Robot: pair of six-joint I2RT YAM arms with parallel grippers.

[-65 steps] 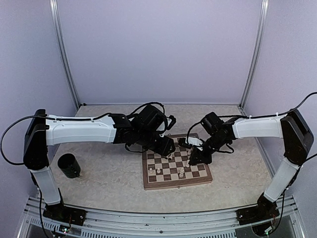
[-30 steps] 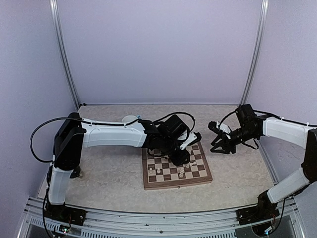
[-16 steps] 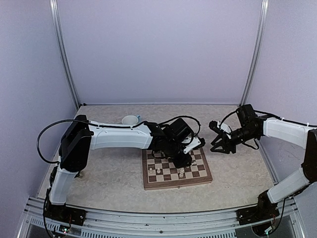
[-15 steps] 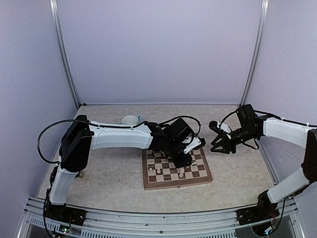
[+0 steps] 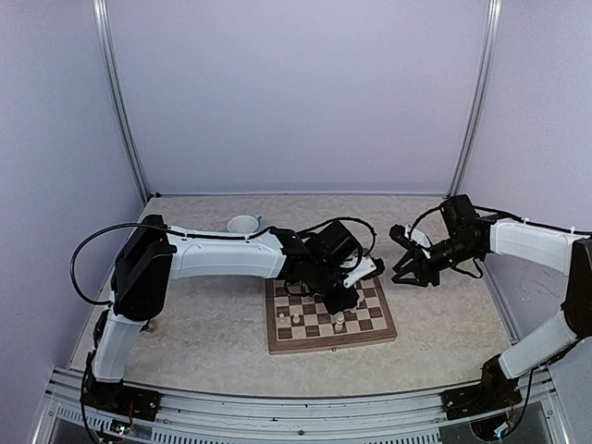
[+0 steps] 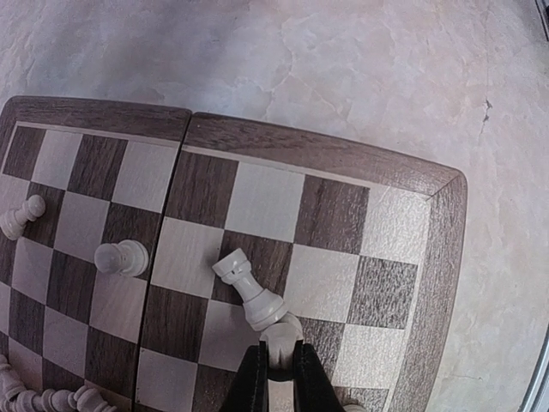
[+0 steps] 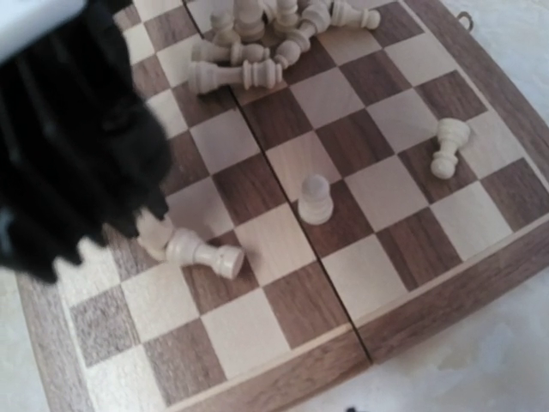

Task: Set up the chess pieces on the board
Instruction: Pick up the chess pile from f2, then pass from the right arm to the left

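Note:
The board (image 5: pixel 277 346) lies mid-table between the arms. My left gripper (image 6: pixel 280 345) reaches over its right half and is shut on a small pale chess piece (image 6: pixel 287 324) standing on a square near the right rim. A cream rook (image 6: pixel 246 284) lies tipped over, its base touching the held piece. Two pawns (image 6: pixel 120 256) stand further left on the board, and a heap of pieces (image 7: pixel 257 34) lies mid-board. My right gripper (image 5: pixel 405 261) hangs off the board's right edge, fingers apart, holding nothing. Its fingers barely show in the right wrist view.
A white cup (image 5: pixel 243 224) stands on the table behind the left arm. The left arm's black wrist (image 7: pixel 73 146) blocks one corner of the board (image 7: pixel 283 378) in the right wrist view. Metal posts and walls enclose the table.
The left gripper's fingers have closed on the piece beside the fallen rook. Earlier, the left arm stretched further right over the board and the right arm drew back off it.

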